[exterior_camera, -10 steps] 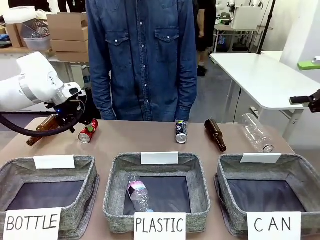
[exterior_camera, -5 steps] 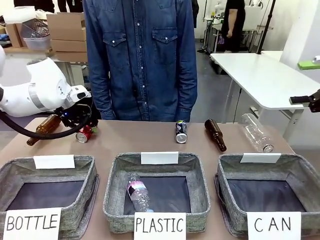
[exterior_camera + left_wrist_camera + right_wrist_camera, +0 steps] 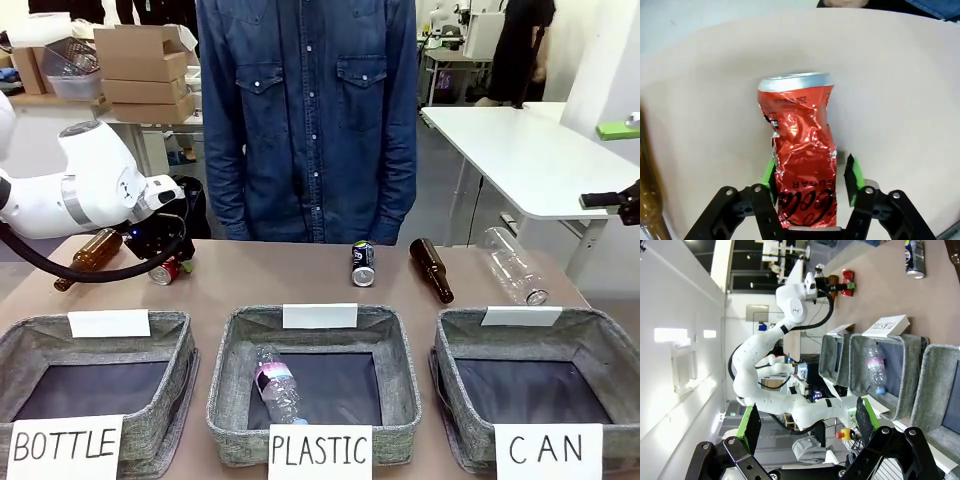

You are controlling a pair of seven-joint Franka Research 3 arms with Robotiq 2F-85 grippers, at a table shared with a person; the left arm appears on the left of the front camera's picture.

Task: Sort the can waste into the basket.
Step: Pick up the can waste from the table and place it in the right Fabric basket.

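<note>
The crumpled red can lies on its side on the table at the far left. My left gripper is open and low over it, a green pad on each side of its near end; the right pad stands a little off the metal. The dark can with a silver top lies on its side at the far middle. The grey basket signed CAN sits at the front right with nothing in it. My right gripper is open and holds nothing, off the table's right side.
A brown bottle lies just left of the red can; another brown bottle and a clear plastic bottle lie right of the dark can. The PLASTIC basket holds a plastic bottle; the BOTTLE basket sits left. A person stands across the table.
My left arm has come down and forward onto the red can, so its fingers now flank it. The person has stepped a little to the right. My right arm is still.
</note>
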